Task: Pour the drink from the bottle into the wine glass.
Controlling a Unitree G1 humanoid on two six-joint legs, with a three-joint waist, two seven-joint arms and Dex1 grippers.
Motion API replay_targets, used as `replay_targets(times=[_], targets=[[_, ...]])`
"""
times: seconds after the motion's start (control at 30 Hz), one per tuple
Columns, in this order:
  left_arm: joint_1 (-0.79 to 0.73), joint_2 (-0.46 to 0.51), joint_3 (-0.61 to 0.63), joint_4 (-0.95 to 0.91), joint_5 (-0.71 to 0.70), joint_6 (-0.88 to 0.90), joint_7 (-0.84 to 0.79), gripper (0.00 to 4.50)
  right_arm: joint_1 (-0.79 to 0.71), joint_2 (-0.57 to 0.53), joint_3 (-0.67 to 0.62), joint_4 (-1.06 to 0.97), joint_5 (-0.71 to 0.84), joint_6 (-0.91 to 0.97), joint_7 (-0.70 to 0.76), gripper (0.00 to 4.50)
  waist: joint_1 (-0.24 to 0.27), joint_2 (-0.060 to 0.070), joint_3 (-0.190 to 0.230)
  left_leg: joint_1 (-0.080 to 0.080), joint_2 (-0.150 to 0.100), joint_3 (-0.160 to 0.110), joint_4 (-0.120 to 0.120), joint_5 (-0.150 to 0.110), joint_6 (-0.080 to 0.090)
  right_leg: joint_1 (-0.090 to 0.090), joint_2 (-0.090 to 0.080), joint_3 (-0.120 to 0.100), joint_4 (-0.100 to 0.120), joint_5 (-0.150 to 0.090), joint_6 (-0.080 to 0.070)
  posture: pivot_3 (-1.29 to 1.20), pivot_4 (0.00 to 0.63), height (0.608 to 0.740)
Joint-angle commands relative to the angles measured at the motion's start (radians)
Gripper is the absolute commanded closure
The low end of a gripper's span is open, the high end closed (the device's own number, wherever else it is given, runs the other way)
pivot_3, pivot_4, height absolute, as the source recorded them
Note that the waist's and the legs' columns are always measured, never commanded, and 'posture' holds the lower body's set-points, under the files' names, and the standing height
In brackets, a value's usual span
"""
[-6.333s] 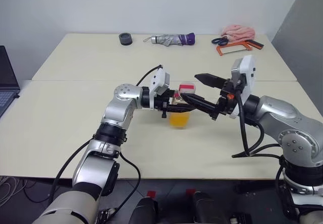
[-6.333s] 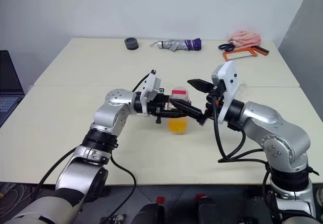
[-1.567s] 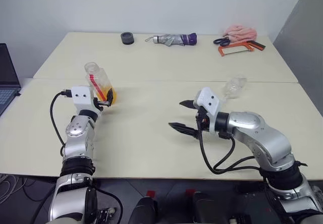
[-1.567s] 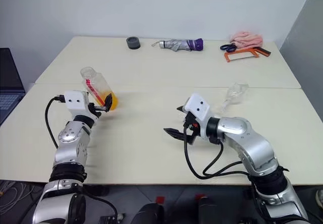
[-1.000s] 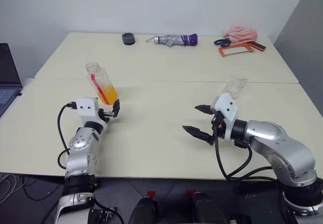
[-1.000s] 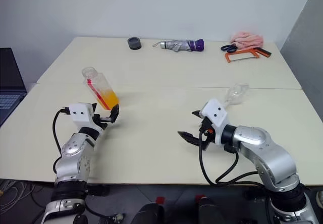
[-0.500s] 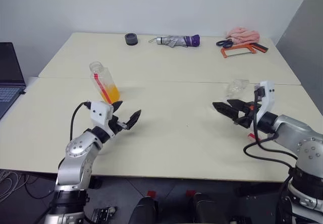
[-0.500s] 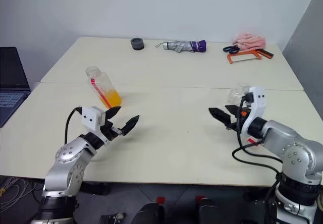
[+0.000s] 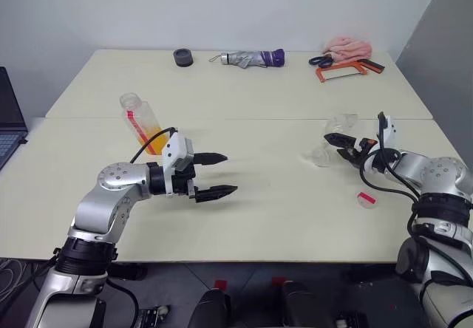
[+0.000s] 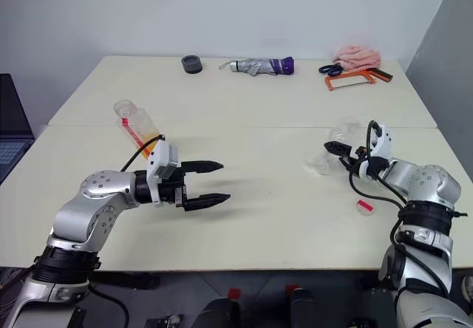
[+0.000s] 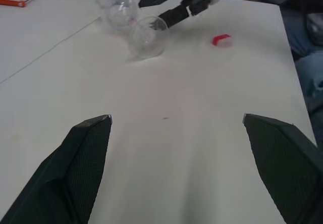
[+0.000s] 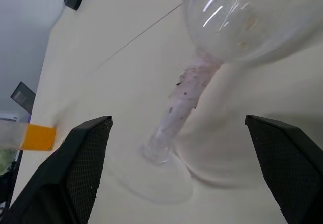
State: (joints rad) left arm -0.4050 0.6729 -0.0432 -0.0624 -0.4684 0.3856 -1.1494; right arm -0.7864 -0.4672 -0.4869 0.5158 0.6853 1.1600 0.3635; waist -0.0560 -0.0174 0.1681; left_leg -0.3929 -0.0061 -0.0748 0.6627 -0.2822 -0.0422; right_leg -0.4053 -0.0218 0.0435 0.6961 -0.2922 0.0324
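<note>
**Glass down on its side, both grippers empty**

We see the clear stemmed wine glass (image 9: pixel 330 139) lying tipped over on the right half of the cream table (image 9: pixel 281 217), its round foot towards the middle of the table and its rounded bowl towards the far right. Our right gripper (image 9: pixel 341 143) sits right at it with the two black fingers spread wide, holding nothing. In the right wrist view the stem (image 12: pixel 185 103) runs between the fingers, with bowl and foot at either end; we cannot tell whether a finger touches the glass.

As we judge it, the step in hand is to stand the glass upright before any pouring. To do it well we should close on the stem near the bowl, lift gently, rotate until the foot is flat on the table, and release only once it stands steady. Clear glass is slippery and rolls easily, so a slow, centred close matters.

The small clear plastic bottle (image 9: pixel 142 123), uncapped and holding orange-yellow drink (image 9: pixel 154 140), stands at the left. Our left gripper (image 9: pixel 214 173) hovers near it to its right, wide open and empty, pointing towards the glass. A red-and-white cap (image 9: pixel 365 199) lies near the right edge.
</note>
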Motion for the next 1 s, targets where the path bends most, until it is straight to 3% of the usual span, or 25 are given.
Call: replay_targets(times=[0.03, 0.47, 0.87, 0.9, 1.0], targets=[[-0.012, -0.001, 0.0, -0.028, -0.009, 0.004, -0.012, 0.03, -0.065, -0.026, 0.009, 0.099, -0.017, -0.075, 0.065, 0.0, -0.001, 0.0, 0.0, 0.0, 0.0, 0.0, 0.0, 0.0, 0.0, 0.0, 0.0, 0.0, 0.0, 0.0, 0.0, 0.0, 0.15, 0.74], [-0.03, -0.025, -0.012, -0.009, 0.002, 0.004, -0.02, 0.03, -0.211, -0.004, 0.083, 0.448, -0.128, -0.277, 0.176, 0.0, -0.001, 0.0, 0.0, -0.001, 0.0, 0.0, 0.0, 0.0, 0.0, 0.0, -0.001, 0.0, 0.0, 0.0, 0.0, 0.0, 0.15, 0.74], [-0.013, -0.039, -0.012, 0.004, 0.023, -0.02, -0.022, 0.0, -0.255, 0.013, 0.048, 0.527, -0.127, -0.311, 0.208, 4.03, -0.001, 0.0, 0.0, -0.001, 0.0, 0.0, 0.0, 0.0, 0.0, 0.0, -0.001, 0.0, 0.0, 0.0, 0.0, 0.0, 0.15, 0.74], [-0.012, -0.039, -0.011, 0.002, 0.022, -0.019, -0.02, 0.0, -0.252, 0.013, 0.053, 0.501, -0.122, -0.3, 0.223, 4.27, -0.001, 0.0, 0.0, -0.001, 0.0, -0.001, 0.0, 0.0, 0.0, 0.0, -0.001, 0.0, 0.0, 0.0, 0.0, 0.0, 0.15, 0.74], [-0.006, -0.04, -0.01, -0.001, 0.022, -0.017, -0.016, 0.0, -0.226, 0.021, 0.06, 0.408, -0.114, -0.313, 0.233, 4.33, 0.001, 0.001, 0.0, -0.002, 0.001, -0.002, 0.001, 0.0, 0.0, 0.0, -0.002, 0.0, 0.0, 0.0, 0.0, 0.0, 0.15, 0.74]])
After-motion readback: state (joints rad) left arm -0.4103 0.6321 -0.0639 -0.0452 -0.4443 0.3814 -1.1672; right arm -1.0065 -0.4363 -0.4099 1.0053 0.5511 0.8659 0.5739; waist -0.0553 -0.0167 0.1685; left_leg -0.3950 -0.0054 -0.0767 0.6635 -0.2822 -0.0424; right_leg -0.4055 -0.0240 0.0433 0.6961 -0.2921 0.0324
